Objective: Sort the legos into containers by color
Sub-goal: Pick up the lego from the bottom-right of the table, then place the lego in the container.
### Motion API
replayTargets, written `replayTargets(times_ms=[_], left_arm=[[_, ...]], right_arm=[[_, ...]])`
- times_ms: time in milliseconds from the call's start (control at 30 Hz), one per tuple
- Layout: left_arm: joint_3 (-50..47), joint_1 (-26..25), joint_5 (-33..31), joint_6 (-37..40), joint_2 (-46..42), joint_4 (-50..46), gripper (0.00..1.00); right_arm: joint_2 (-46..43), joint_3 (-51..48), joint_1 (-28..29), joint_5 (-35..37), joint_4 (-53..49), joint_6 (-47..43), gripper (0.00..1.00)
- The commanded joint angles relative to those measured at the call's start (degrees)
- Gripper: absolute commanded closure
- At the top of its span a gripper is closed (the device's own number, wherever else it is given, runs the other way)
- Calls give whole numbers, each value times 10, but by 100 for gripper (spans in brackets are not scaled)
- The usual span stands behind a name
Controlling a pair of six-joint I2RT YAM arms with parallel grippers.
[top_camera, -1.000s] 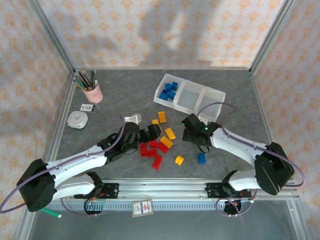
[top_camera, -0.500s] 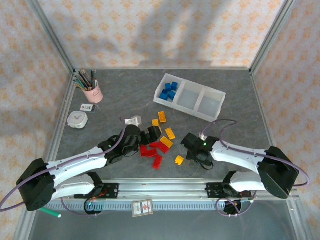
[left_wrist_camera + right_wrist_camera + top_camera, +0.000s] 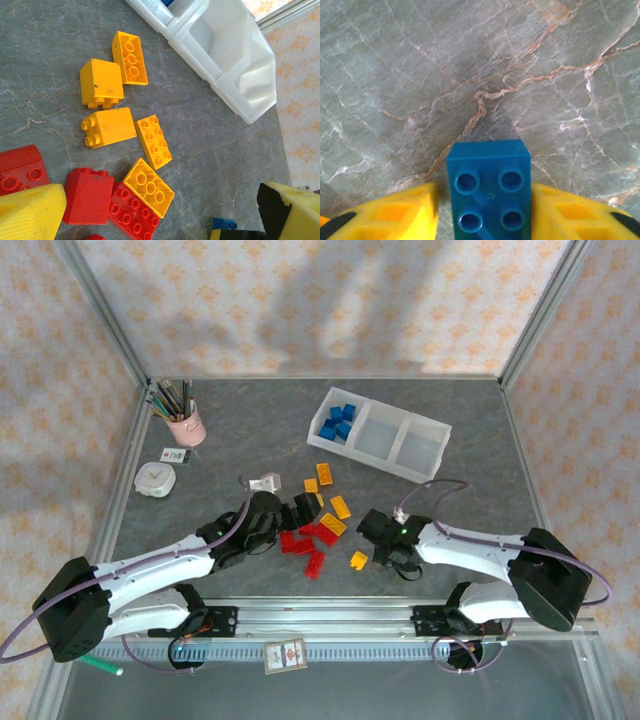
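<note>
A blue lego (image 3: 487,192) lies studs-up on the grey table between the yellow pads of my right gripper (image 3: 485,215). The right pad touches it and a thin gap shows on the left, so the gripper stands open close around it. In the top view the right gripper (image 3: 385,543) covers that lego. My left gripper (image 3: 160,215) is open above the pile, over a yellow lego (image 3: 148,187) and red legos (image 3: 90,202). More yellow legos (image 3: 324,474) and red legos (image 3: 305,540) lie mid-table. The white tray (image 3: 420,450) holds several blue legos (image 3: 338,423) in its left compartment.
One yellow lego (image 3: 358,560) lies alone just left of the right gripper. A pink pencil cup (image 3: 185,425), a white clock (image 3: 155,480) and a small card (image 3: 175,454) stand at the far left. A metal rail runs along the near edge.
My right gripper has moved towards the near edge and down over the blue lego, which it now covers in the top view. The left arm has barely shifted.
</note>
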Motion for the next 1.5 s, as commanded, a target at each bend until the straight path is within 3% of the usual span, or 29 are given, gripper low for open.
replayTargets(times_ms=[0,300,667,967,1467], left_arm=[[0,-4,-15,-4,-10,2,1],[-2,-4,-25,-5,-28,-9,1],[14,0,-73,7,-61,-50,1],[54,51,-75,46,-88,-85,1],[94,167,12,121,-25,-68,1]], right_arm=[[8,8,0,36,0,-6,56],[-22,15,-5,37,13,-25,67],[-19,130,-60,56,40,-136,67],[135,329,-88,27,122,-242,67],[426,646,-179,35,139,-350,67]])
